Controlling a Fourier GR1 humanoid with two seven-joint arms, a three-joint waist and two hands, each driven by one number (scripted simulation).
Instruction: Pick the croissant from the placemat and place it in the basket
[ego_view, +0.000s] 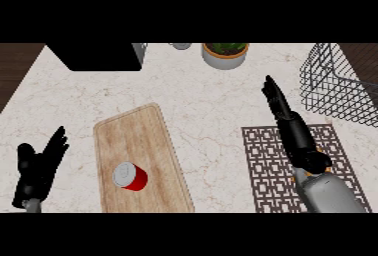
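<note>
Head view: right robot hand (289, 122) over placemat (266, 165), fingers straight; croissant not visible. Locate it before closing, then lift toward basket (332, 90).

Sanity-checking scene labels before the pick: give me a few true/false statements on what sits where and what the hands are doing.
1. The red round cup stands on the light wooden cutting board. True.
2. The dark wire basket sits at the view's left. False: it is at the upper right.
3. The right hand is over the brown patterned placemat, fingers straight. True.
4. The left hand holds the cup. False: it rests open, left of the board, apart from the cup.
</note>
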